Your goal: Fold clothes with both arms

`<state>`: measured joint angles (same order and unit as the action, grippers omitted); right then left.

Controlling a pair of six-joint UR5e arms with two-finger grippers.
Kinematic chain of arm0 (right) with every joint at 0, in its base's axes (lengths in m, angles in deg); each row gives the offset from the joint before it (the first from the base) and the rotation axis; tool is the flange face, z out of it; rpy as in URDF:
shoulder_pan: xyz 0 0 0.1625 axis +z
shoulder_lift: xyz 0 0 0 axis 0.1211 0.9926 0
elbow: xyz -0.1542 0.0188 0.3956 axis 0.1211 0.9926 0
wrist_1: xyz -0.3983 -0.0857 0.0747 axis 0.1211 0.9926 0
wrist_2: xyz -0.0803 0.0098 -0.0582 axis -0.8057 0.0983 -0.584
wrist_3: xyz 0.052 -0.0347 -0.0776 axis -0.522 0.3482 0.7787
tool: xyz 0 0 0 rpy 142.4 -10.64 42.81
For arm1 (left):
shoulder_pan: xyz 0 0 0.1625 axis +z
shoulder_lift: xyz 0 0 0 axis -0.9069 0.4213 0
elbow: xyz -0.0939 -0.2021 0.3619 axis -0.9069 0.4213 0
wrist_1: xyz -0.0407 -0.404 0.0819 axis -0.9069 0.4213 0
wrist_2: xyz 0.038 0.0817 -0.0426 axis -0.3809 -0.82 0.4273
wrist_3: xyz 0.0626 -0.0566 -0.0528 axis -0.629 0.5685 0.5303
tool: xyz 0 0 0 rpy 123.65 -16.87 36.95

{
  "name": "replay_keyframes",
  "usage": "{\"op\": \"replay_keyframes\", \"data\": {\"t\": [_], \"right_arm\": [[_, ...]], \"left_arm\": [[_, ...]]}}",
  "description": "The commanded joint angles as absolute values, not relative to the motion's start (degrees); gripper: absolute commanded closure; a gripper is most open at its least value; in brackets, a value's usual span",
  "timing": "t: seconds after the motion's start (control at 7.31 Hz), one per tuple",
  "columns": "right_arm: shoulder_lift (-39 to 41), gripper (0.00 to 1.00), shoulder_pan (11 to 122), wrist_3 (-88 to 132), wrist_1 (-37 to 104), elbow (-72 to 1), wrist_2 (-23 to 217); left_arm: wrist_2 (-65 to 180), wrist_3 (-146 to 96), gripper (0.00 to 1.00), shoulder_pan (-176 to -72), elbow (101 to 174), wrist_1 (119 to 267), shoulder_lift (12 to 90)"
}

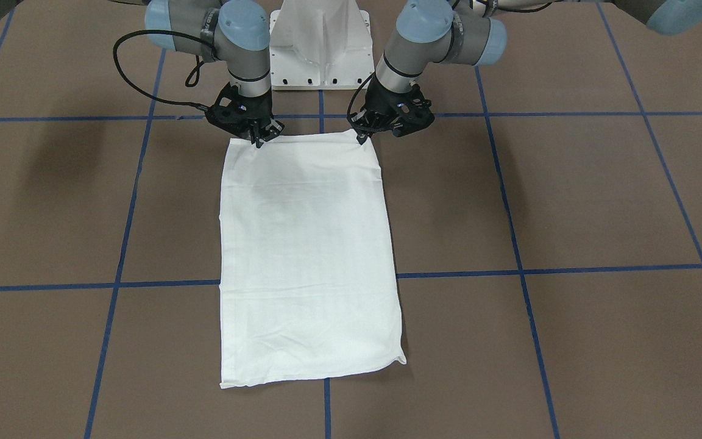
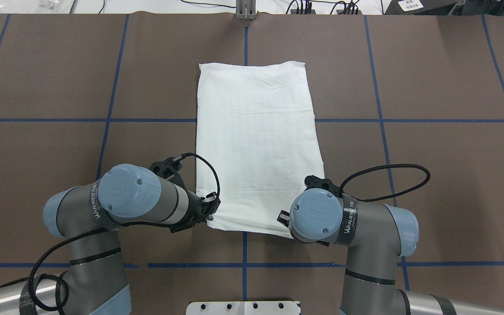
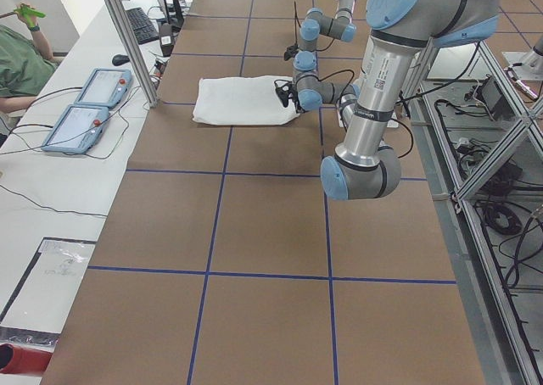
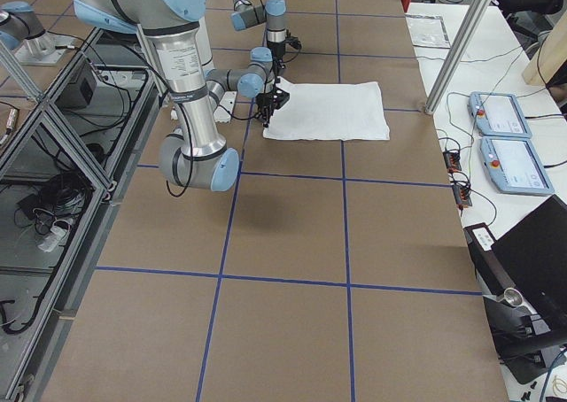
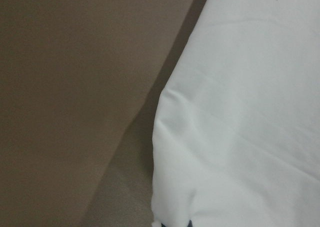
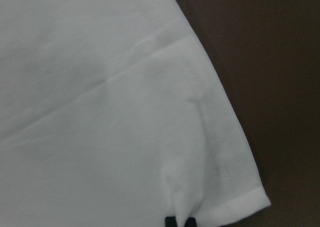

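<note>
on the wrist cams we see the left gripper [image 1: 361, 138] clamped tight on a corner of the white shirt [image 2: 256, 144] and the right gripper closing on another. the overhead view hides that grip. the shirt lies folded flat mid table [image 2: 59, 78], with the pinched edge nearest the robot.

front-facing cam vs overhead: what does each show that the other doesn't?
Front-facing only: the fingertips of the left pincer and the right pincer, the left pinching a robot-side corner of the T-shirt and the right closing on the other, plus most of the white pedestal base.
Overhead only: the table's far edge with cables beyond it. In this view the arms hide the fingertips.
Both: the T-shirt folded into a long rectangle, lying flat on the brown table with blue tape lines.
</note>
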<state>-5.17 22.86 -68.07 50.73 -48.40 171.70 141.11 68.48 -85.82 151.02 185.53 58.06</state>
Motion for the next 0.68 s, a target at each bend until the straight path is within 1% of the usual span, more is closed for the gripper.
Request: {"op": "replay_keyframes", "data": {"t": [0.0,0.27,0.41,0.55], "right_arm": [[-6.0,1.00,23.1,-68.2,50.8,-48.5,172.0],[-7.5,1.00,24.0,-68.3,50.8,-50.3,173.6],[-6.6,1.00,24.4,-69.2,51.0,-53.2,173.4],[-4.9,1.00,24.4,-69.9,51.4,-56.7,173.7]], "left_arm": [[141.1,68.5,1.00,-85.8,151.0,185.6,58.1],[141.1,68.5,1.00,-85.9,151.6,185.5,57.7],[141.0,68.6,1.00,-85.9,153.2,185.1,56.9],[141.0,69.1,1.00,-85.4,157.0,183.5,55.9]]}}
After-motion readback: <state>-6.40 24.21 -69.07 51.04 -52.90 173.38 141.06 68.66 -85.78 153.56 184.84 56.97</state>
